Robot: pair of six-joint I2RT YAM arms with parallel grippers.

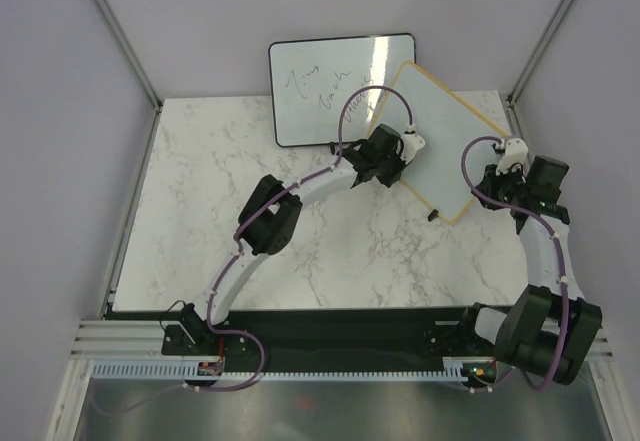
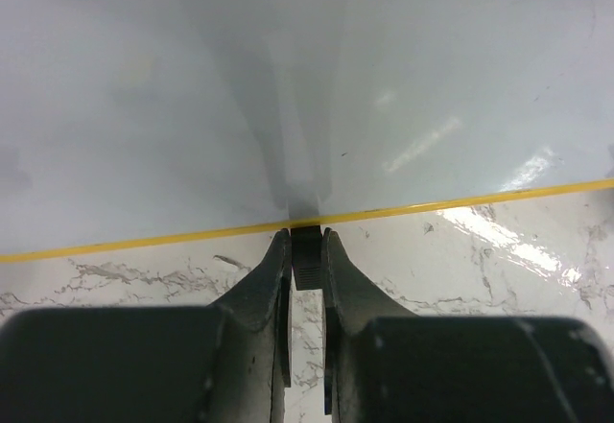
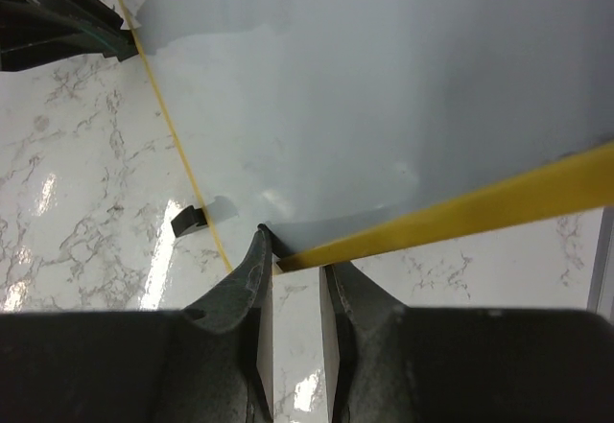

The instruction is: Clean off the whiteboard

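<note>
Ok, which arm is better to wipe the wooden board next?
Probably left: the left gripper is shut on a small black block at the whiteboard edge, while the right gripper clamps that board, steadying it.

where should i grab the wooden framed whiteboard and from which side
By its thin wooden frame, coming in from outside the edge, fingers across its thickness. The whiteboard is a wide flat panel, so only the rim fits a tool. The right tool pinches one of its edges that way.
</note>
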